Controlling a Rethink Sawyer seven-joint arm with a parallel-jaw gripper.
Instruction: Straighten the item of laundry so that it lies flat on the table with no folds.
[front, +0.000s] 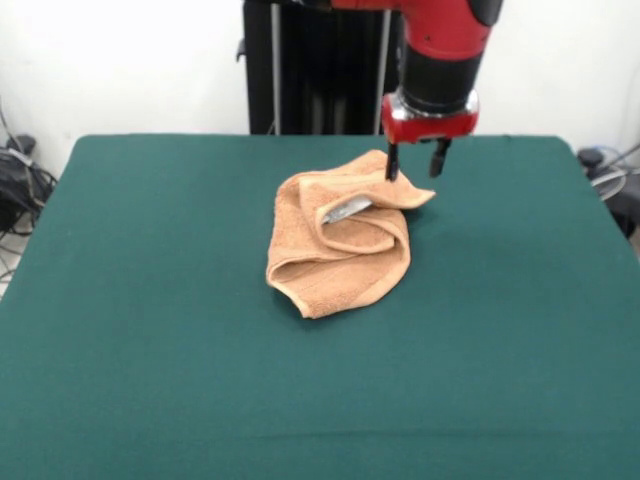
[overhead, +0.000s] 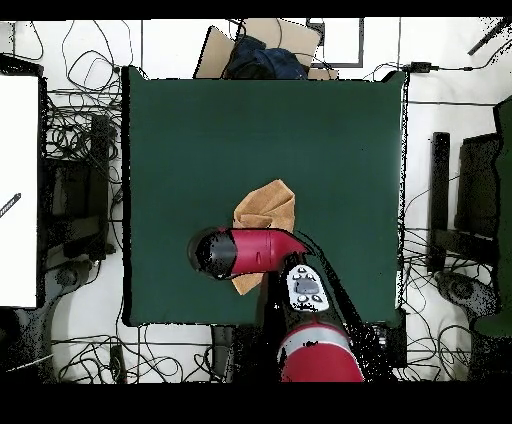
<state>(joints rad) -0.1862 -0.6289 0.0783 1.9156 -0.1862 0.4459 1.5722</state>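
The item of laundry is a peach-tan towel lying crumpled, folded over itself, a little beyond the middle of the table. A small grey tag shows in its folds. My gripper hangs over the towel's far right corner, open, with its fingers apart. Both fingertips are well above the cloth, and nothing is held between them. From overhead, the red arm covers much of the towel and hides the gripper.
The dark green table stretches wide on every side of the towel. Cables and black equipment lie on the floor around it. A cardboard box with dark cloth sits beyond the table's top edge in the overhead view.
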